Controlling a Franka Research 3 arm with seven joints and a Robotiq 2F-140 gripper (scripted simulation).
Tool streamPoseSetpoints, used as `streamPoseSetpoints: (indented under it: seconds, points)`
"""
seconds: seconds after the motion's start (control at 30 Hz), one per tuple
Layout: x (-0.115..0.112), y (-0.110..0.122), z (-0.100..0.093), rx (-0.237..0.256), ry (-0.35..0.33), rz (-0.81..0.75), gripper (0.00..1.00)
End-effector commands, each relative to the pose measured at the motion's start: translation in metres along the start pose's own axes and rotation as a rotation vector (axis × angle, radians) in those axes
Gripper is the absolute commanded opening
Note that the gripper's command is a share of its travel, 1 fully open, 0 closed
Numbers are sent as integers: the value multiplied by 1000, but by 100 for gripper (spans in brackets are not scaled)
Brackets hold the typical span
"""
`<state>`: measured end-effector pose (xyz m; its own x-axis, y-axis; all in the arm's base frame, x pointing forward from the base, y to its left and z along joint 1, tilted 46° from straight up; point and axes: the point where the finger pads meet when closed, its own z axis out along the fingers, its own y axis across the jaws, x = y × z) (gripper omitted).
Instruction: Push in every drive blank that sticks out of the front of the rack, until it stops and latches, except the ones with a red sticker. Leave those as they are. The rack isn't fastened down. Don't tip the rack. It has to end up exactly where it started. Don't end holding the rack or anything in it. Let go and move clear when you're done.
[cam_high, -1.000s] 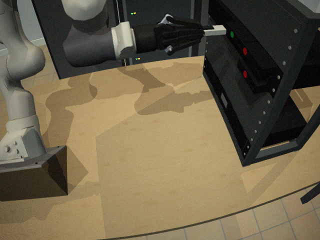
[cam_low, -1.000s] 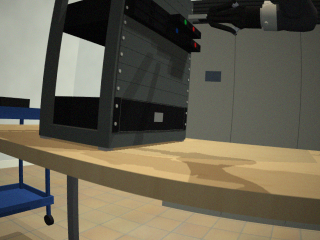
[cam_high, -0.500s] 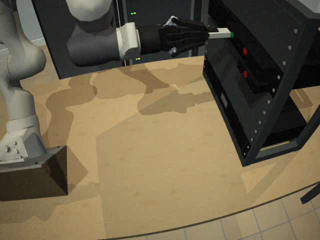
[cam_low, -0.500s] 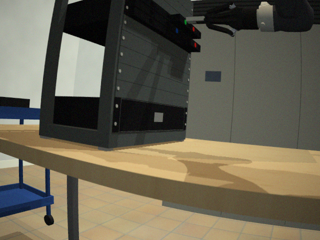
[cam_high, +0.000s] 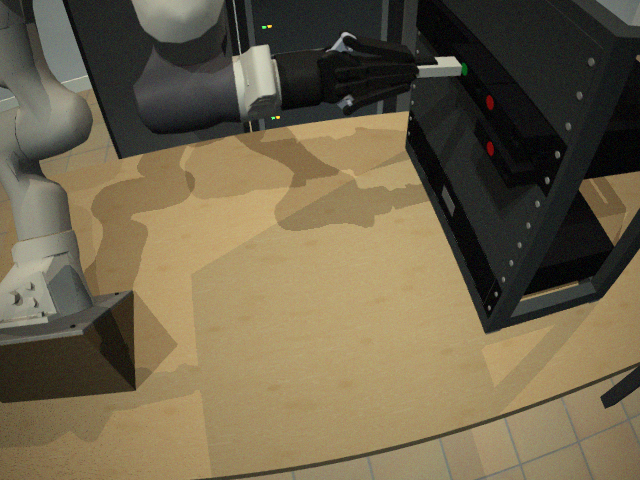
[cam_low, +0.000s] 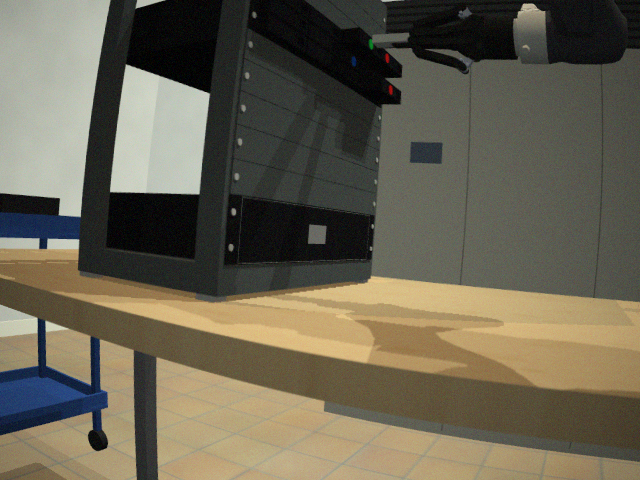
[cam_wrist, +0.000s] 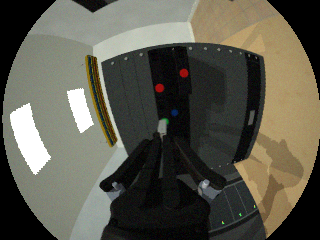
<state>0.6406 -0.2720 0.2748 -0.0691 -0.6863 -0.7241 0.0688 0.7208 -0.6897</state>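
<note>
The dark rack (cam_high: 537, 204) (cam_low: 221, 155) (cam_wrist: 220, 103) stands on the wooden table (cam_high: 310, 310) (cam_low: 413, 356). Near its top, the drive blank with a green sticker (cam_high: 463, 68) (cam_low: 370, 44) (cam_wrist: 164, 120) has my gripper (cam_high: 453, 66) (cam_low: 381, 39) (cam_wrist: 163, 125) in front of it. The gripper is shut on a pale stick, and the stick's tip touches the green dot. Two blanks with red stickers (cam_high: 489, 102) (cam_high: 489, 148) (cam_low: 387, 58) (cam_low: 390, 89) (cam_wrist: 159, 87) (cam_wrist: 183, 72) stick out of the front. A blank with a blue sticker (cam_low: 353, 61) (cam_wrist: 174, 112) sits beside the green one.
The arm's base (cam_high: 62, 341) stands at the table's left edge. A dark cabinet (cam_high: 320, 31) rises behind the arm. A blue cart (cam_low: 46, 392) stands on the floor beyond the rack. A black panel with a grey label (cam_low: 316, 234) fills the rack's bottom bay.
</note>
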Motion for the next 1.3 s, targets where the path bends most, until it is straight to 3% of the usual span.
streamPoseSetpoints:
  seconds: [0.0, 1.27]
  points:
    - [1, -1, 0, 0, 3, -8, 0]
    - [8, 3, 2, 0, 3, -8, 0]
